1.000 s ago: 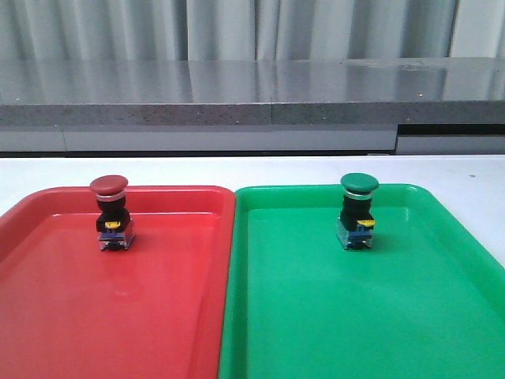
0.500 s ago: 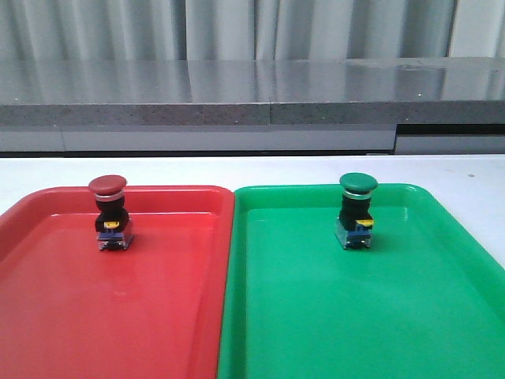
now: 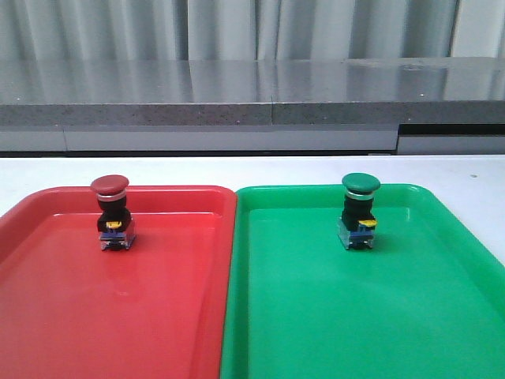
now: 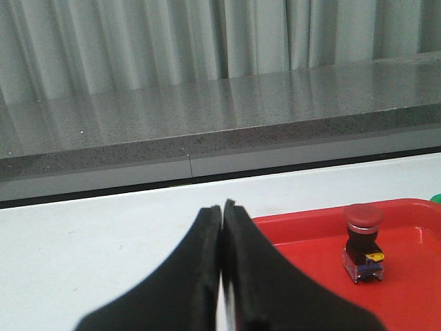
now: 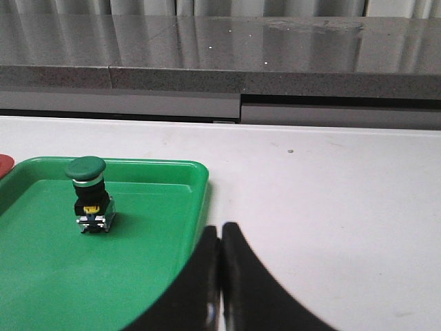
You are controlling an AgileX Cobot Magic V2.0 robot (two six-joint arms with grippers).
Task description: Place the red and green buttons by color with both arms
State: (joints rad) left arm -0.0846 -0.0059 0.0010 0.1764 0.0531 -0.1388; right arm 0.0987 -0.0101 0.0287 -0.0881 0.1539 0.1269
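Observation:
The red button (image 3: 111, 212) stands upright in the red tray (image 3: 102, 316), near its far edge. It also shows in the left wrist view (image 4: 363, 242). The green button (image 3: 359, 211) stands upright in the green tray (image 3: 371, 316), near its far edge, and shows in the right wrist view (image 5: 89, 195). My left gripper (image 4: 222, 207) is shut and empty, apart from the red button, over the red tray's outer edge (image 4: 303, 224). My right gripper (image 5: 220, 229) is shut and empty, over the green tray's outer edge (image 5: 200, 200). Neither gripper shows in the front view.
The two trays lie side by side on a white table (image 3: 252, 170). A grey stone ledge (image 3: 252, 99) with curtains behind it runs along the far side of the table.

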